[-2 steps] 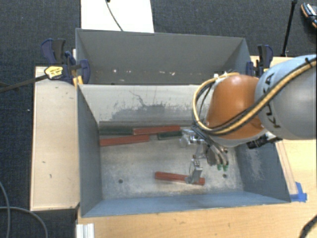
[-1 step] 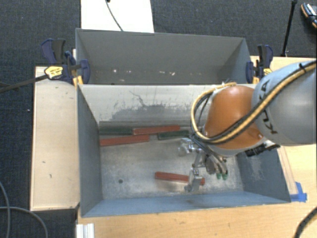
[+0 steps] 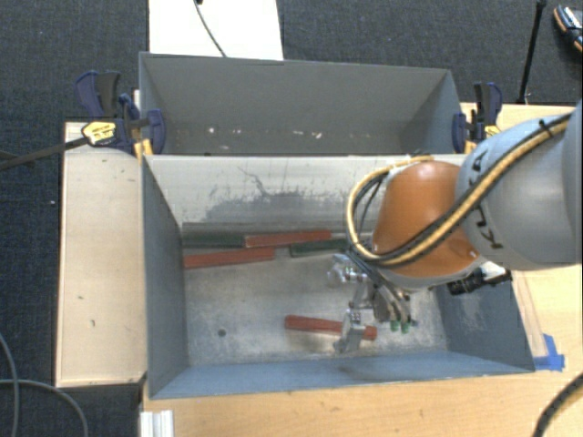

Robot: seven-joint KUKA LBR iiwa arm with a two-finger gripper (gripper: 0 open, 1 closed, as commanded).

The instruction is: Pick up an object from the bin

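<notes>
Down near the front wall of the bin point(image 3: 228, 353), the gripper point(image 3: 353, 332) hangs at the right end of a red-brown bar point(image 3: 310, 323) lying flat on the floor; whether it is open or closed, I cannot tell.

Thick grey arm point(image 3: 537, 198), black lettering on its side. Glossy orange cover point(image 3: 419, 208), rounded like a dome. Yellow and black cables point(image 3: 455, 218) looped across it. Below, small silver metal gripper point(image 3: 353, 333), with green bits beside.
</notes>
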